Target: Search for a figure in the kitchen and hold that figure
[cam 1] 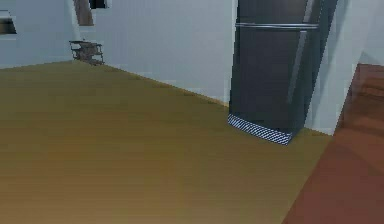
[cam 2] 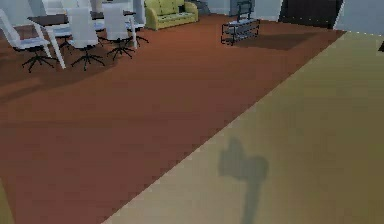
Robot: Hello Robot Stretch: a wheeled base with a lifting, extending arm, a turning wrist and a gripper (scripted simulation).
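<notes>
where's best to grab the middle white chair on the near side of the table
Probably the top edge of the middle white chair's backrest, coming from the side away from the table: its upright back faces that way and the seat is tucked toward the table.

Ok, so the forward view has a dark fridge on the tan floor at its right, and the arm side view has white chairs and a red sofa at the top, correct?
Not quite. The sofa is green, not red; the arm side view shows it. The dark fridge on the tan floor and the white chairs are as you say.
</notes>
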